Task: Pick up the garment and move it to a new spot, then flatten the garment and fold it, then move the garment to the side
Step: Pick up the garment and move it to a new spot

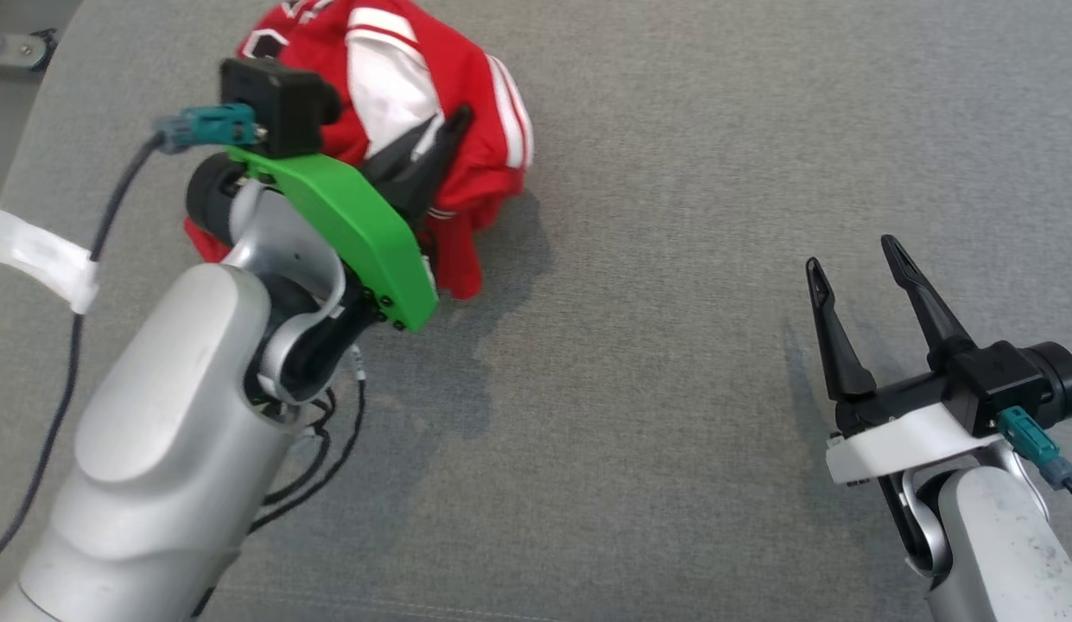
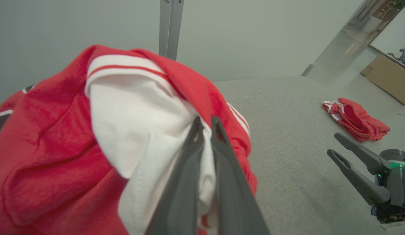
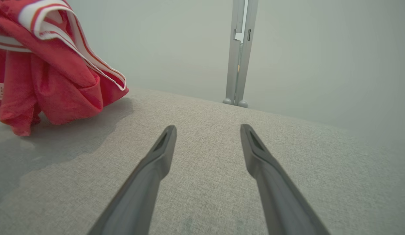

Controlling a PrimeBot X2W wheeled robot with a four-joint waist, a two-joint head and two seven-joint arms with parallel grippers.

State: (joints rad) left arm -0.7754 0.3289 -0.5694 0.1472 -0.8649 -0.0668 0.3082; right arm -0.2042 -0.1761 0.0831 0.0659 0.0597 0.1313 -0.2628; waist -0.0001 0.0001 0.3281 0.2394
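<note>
Clamping red-white garment [image 1: 389, 86]: left hand [image 1: 449, 121] | right hand [image 1: 850, 250] spread | grey fabric surface [image 1: 674, 389] | pale wall [image 3: 319, 49], metal post [image 3: 240, 52]

Garment [image 1: 389, 86] at far left of surface [image 1: 639, 363], left claw [image 1: 452, 121] in it, right claw [image 1: 852, 253] well apart, right

Grey woven fabric surface [image 1: 674, 345] under even, diffuse light, carrying soft shadows. A plain pale wall [image 3: 319, 49] rises behind its far edge, with an upright metal post [image 3: 238, 65] before it. A brown cardboard box [image 2: 390, 76] lies beyond one corner.
</note>
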